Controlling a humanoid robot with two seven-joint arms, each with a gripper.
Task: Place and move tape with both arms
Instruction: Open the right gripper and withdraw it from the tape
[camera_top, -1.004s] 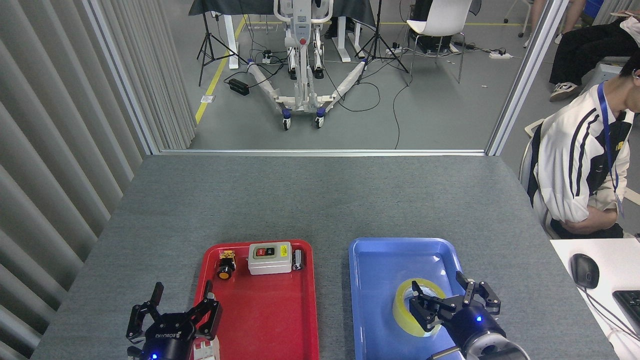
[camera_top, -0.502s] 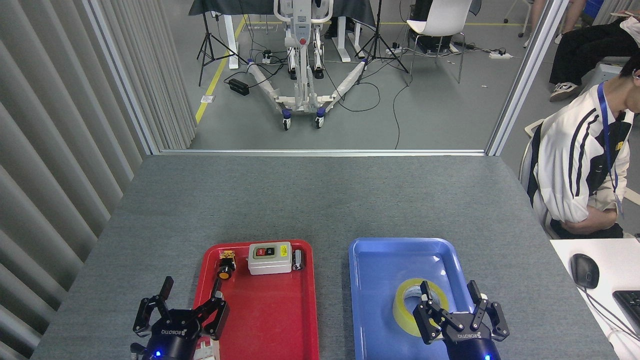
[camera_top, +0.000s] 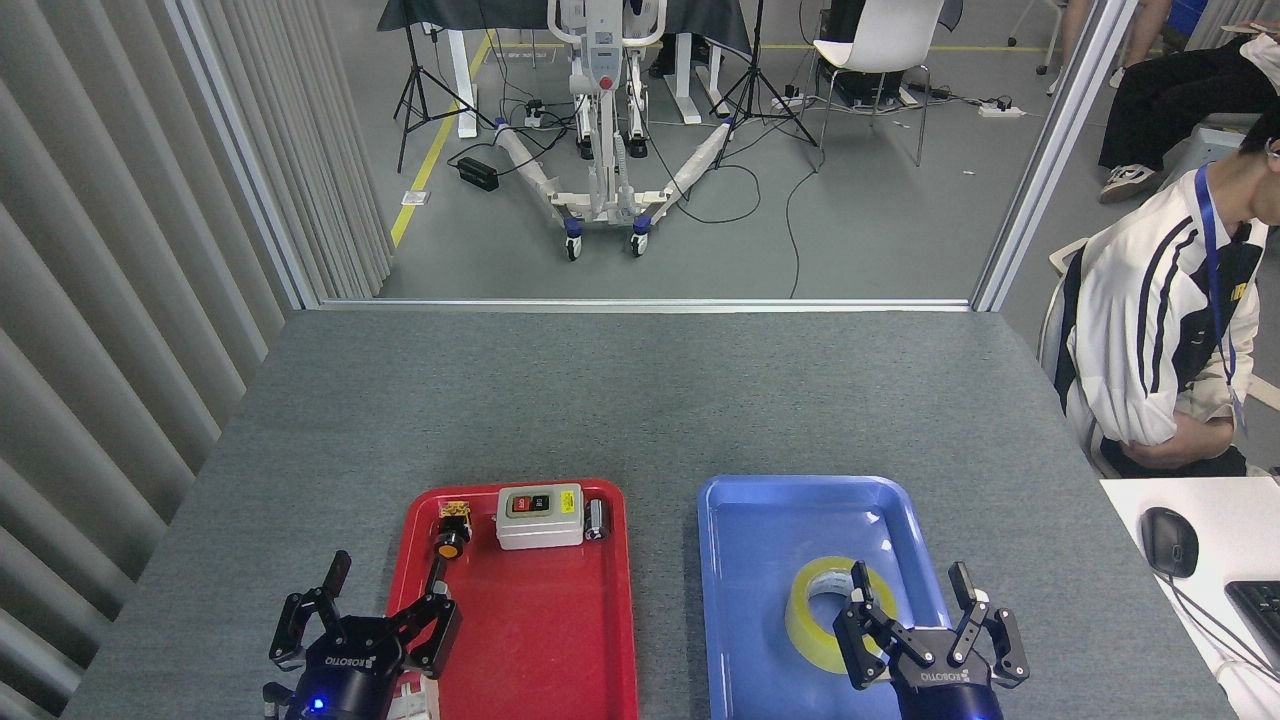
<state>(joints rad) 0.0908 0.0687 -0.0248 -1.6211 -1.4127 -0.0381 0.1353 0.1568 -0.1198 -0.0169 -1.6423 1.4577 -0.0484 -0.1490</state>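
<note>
The tape, a translucent yellow roll with a white core, lies flat in the blue tray at its near right. My right gripper hovers open just right of and nearer than the roll, one finger over the roll's right rim, nothing held. My left gripper is open at the bottom left, over the near left edge of the red tray, with nothing between its fingers.
At the far end of the red tray sit a grey switch box, an orange-capped push button and a small metal part. A seated person is at the right, beside a white desk with a mouse.
My right gripper has drawn back off the tape toward the near right and turned upright, leaving the roll in the blue tray. My left gripper has shifted slightly right and forward.
</note>
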